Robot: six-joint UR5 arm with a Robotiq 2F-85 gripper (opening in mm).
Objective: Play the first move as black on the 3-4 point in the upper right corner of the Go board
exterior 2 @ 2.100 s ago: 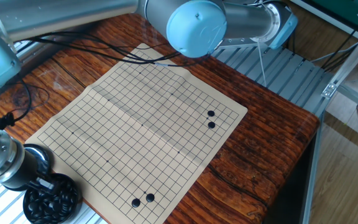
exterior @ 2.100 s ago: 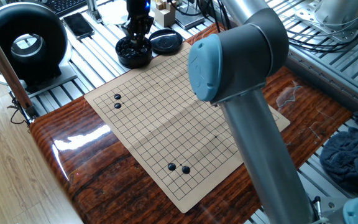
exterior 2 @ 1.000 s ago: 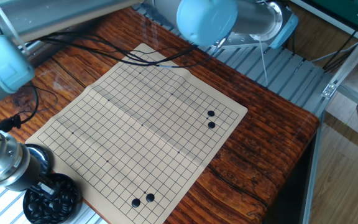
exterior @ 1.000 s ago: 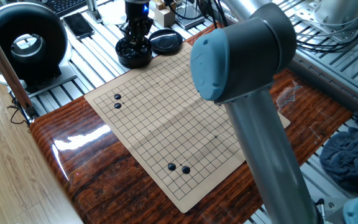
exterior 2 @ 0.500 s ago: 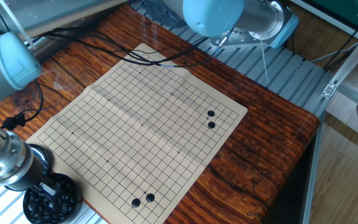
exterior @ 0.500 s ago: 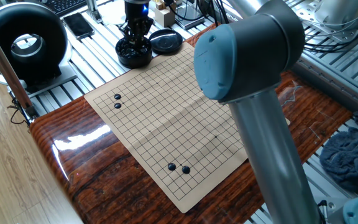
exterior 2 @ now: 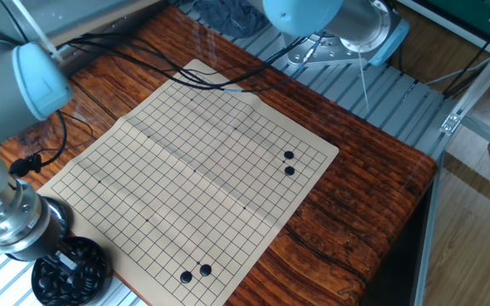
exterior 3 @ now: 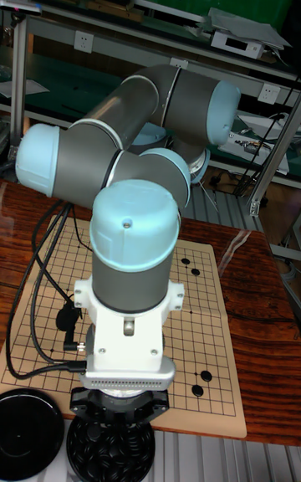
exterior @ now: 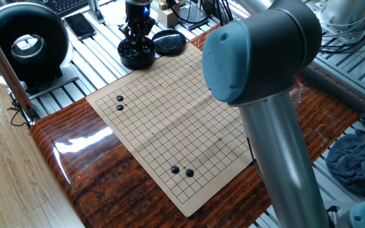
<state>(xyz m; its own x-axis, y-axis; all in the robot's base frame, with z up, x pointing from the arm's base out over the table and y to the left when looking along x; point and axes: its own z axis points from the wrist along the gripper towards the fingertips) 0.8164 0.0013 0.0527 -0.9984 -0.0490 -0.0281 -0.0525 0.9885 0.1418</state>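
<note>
My gripper [exterior: 137, 39] reaches down into the round black bowl [exterior: 137, 56] of small black stones, just past the far corner of the Go board [exterior: 170, 120]. The other fixed view shows the gripper [exterior 2: 65, 260] over the bowl [exterior 2: 71, 274] at the bottom left. In the tall view the wrist hides the fingers above the bowl [exterior 3: 109, 449]. How the jaws stand, or whether they hold a black stone, does not show. Two pairs of black stones [exterior: 120, 103] [exterior: 182, 171] lie on the board. I cannot single out the 3-4 point on the grid.
The bowl's black lid [exterior: 169, 42] lies beside it. The arm's big elbow [exterior: 258, 57] hangs over the board's right side. A black ring-shaped device [exterior: 24, 44] stands at the left, and cables [exterior 2: 185, 72] trail over the wooden table [exterior: 75, 158].
The arm's elbow has swung rightward and a little up over the board. The gripper has stayed at the bowl, shifting only slightly. The stones on the board have not moved.
</note>
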